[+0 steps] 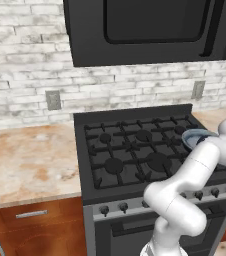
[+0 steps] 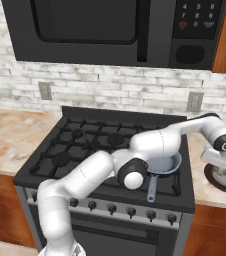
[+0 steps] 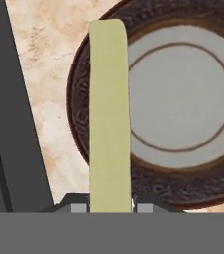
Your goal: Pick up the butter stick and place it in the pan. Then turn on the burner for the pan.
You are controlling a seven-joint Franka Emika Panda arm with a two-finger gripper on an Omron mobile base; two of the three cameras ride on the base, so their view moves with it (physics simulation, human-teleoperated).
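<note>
Stove [image 2: 75, 150] sat between marble counter runs, microwave [image 2: 110, 30] above it. Arm reached right, past stove's right edge, over counter [image 3: 49, 74]. Pan [image 2: 167, 165] rested on front right burner, handle pointing toward stove's front edge. Brown-rimmed plate [image 3: 183, 94] lay on counter just beside stove's right edge. Gripper [image 3: 109, 206] held narrow, clamped on butter stick [image 3: 109, 114], which stood out along fingers above plate's edge.
</note>
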